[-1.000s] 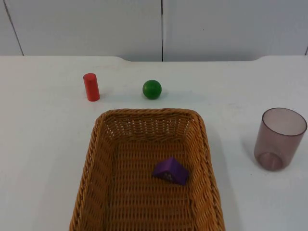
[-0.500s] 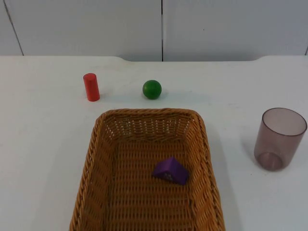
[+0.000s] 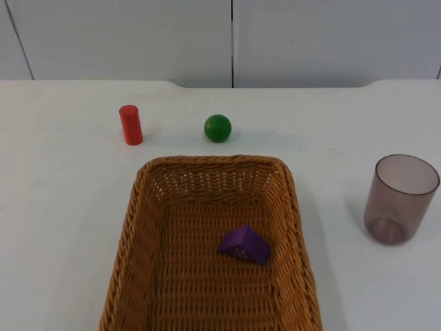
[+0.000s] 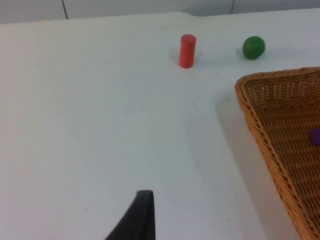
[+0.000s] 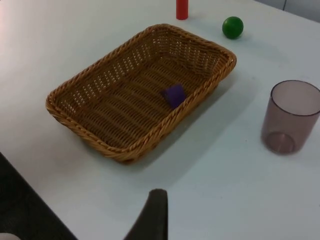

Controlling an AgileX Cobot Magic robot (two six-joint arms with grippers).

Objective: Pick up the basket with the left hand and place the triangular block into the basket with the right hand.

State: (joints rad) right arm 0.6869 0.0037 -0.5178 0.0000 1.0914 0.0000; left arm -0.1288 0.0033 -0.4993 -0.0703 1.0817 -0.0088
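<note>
A brown wicker basket (image 3: 213, 161) stands on the white table near the front edge. Inside it lies the purple triangular block (image 3: 244, 245), a little right of the middle of the basket floor. From the left wrist view, my left gripper (image 4: 142, 215) hovers over bare table to the left of the basket (image 4: 280, 76), well apart from it, and an edge of the block (image 4: 315, 136) shows inside. My right gripper (image 5: 155, 215) hangs high to the right of the basket (image 5: 90, 134), holding nothing, with the block (image 5: 174, 95) lying in the basket below.
A red cylinder (image 3: 130, 125) stands upright behind the basket at the left, with a green ball (image 3: 218, 127) beside it. A translucent purple cup (image 3: 400, 200) stands upright to the right of the basket. The grey partition wall closes the table at the back.
</note>
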